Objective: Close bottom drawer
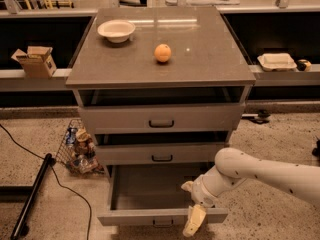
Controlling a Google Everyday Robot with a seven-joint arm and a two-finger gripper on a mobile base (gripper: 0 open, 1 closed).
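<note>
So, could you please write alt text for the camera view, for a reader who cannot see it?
The bottom drawer of a grey three-drawer cabinet stands pulled open and looks empty, with the robot's gripper at the right part of its front panel. A white bowl and an orange sit on the cabinet top.

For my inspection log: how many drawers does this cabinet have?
3: the top drawer under the tabletop, the middle drawer below it, and the bottom drawer pulled out, lowest, with the hand at its front panel.
</note>
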